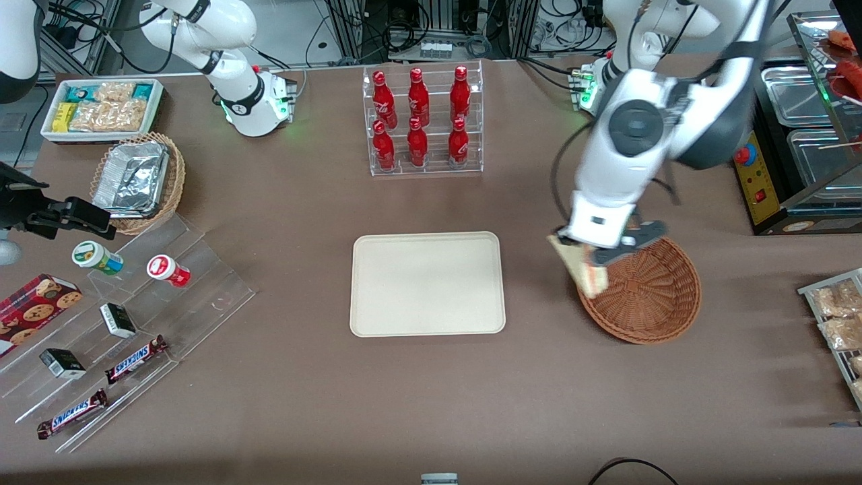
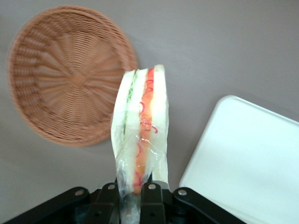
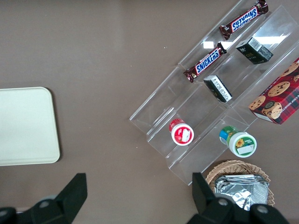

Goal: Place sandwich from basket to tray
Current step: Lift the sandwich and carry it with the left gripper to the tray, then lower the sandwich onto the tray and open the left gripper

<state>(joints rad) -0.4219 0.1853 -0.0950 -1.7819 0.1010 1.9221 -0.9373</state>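
Observation:
My left arm's gripper [image 1: 592, 259] hangs above the rim of the reddish-brown wicker basket [image 1: 646, 291], at the edge nearest the tray. It is shut on the sandwich [image 1: 580, 267], a wrapped pale wedge lifted clear of the basket. In the left wrist view the sandwich [image 2: 141, 135] sticks out from between the black fingers [image 2: 150, 200], its green and red filling showing at the edge. The basket [image 2: 70, 74] lies below with nothing in it. The cream tray [image 1: 427, 283] lies flat in the table's middle with nothing on it, and its corner [image 2: 247, 154] shows beside the sandwich.
A clear rack of red bottles [image 1: 422, 121] stands farther from the front camera than the tray. Toward the parked arm's end are a clear stepped shelf [image 1: 135, 316] with snacks, a tan wicker basket [image 1: 138, 178] holding a foil container, and a white bin [image 1: 101, 108]. A metal rack [image 1: 835, 323] sits at the working arm's end.

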